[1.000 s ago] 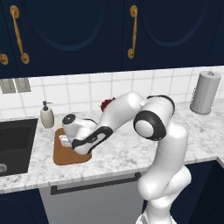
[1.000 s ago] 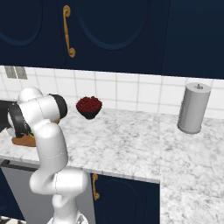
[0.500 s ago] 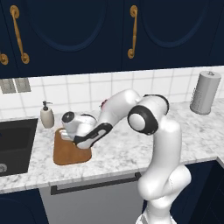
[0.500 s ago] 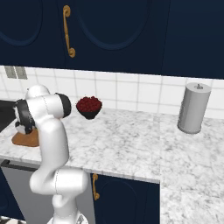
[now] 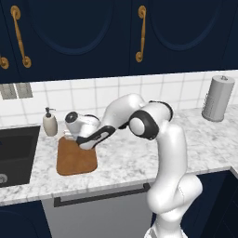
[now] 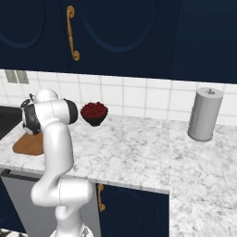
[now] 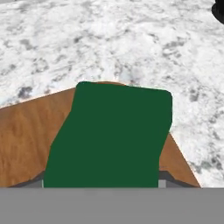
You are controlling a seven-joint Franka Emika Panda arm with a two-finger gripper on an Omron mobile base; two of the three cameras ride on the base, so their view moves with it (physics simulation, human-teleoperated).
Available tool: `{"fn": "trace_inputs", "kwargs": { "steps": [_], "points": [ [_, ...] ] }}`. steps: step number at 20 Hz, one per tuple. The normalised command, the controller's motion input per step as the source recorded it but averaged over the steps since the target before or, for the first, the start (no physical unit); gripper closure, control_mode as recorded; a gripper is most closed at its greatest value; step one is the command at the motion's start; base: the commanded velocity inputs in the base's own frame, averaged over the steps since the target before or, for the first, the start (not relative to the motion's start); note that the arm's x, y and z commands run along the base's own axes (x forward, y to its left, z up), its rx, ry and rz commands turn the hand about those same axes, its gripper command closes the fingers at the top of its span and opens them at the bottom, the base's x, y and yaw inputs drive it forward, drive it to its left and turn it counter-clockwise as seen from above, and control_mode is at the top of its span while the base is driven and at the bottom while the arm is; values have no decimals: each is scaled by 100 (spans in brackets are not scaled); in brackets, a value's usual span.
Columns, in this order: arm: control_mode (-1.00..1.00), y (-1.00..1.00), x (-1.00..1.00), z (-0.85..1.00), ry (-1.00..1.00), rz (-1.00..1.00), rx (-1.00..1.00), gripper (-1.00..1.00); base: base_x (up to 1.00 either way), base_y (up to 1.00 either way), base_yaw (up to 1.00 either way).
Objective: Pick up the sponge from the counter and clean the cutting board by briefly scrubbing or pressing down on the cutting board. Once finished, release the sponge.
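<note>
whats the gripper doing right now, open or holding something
Gripper: shut on the sponge, held over the cutting board.

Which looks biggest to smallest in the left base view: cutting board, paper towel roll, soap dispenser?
1. cutting board
2. paper towel roll
3. soap dispenser
</note>
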Motion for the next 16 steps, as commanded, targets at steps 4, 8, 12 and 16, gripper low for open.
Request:
{"fn": "trace_inputs", "kwargs": {
  "steps": [4, 8, 12, 16],
  "points": [
    [-100, 17, -11, -11, -11, 0, -9, 100, 0, 0, 0],
    [-100, 27, -59, -26, 5, 0, -1, 100, 0, 0, 0],
    [-100, 28, -81, -30, 14, 0, 0, 100, 0, 0, 0],
    [-100, 28, -90, -28, 13, 1, 0, 100, 0, 0, 0]
  ]
}}
